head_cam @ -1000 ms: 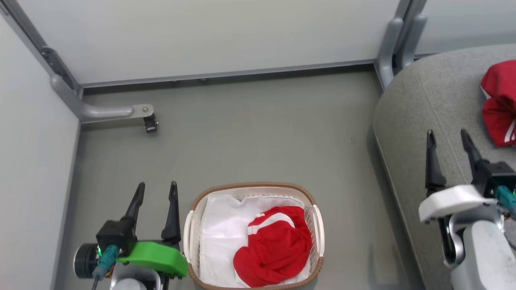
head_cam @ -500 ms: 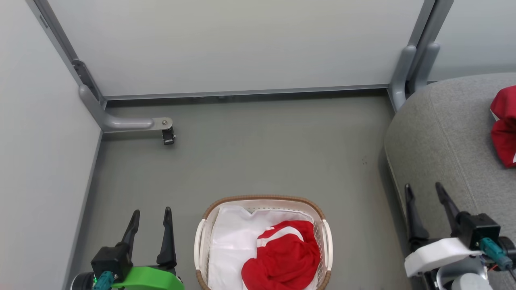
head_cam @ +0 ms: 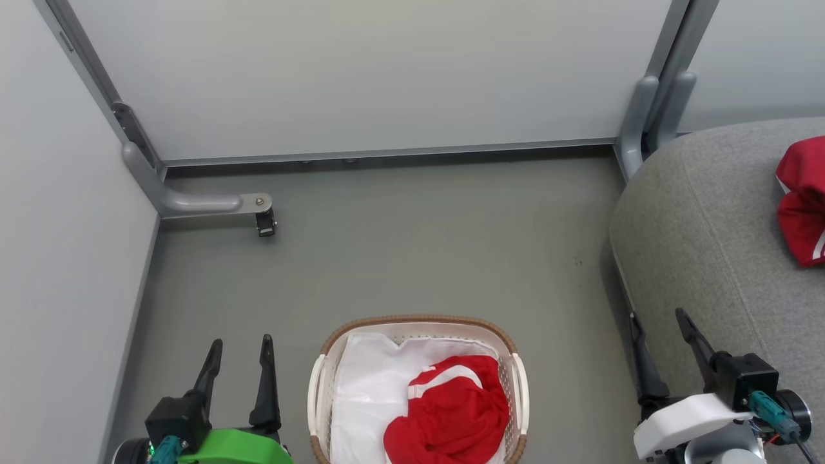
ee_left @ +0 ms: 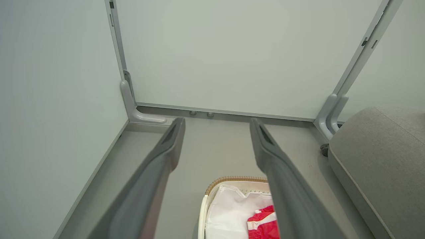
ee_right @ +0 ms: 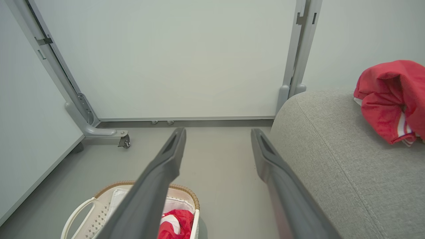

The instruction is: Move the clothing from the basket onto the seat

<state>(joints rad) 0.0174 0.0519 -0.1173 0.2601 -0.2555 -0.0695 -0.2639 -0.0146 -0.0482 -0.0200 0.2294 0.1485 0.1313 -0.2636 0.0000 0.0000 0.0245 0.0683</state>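
No readable text, label, brand, number or sign appears on anything in these views.

Red garments: 2, basket garment [head_cam: 451,412] plus seat garment [head_cam: 799,200]. Basket [head_cam: 419,320]: 1, with 2 white side handles. White sheet [head_cam: 367,386]: 1. Grey seat [head_cam: 696,225]: 1. Grippers: 2, left gripper [head_cam: 242,339] and right gripper [head_cam: 657,314], 2 dark fingers each, 4 fingers in all. Pale wall panels: 3. Grey panel feet at the floor: 1 at the left corner carrying 1 caster wheel [head_cam: 265,222], 2 side by side at the right corner. Small studs under the back panel: 2
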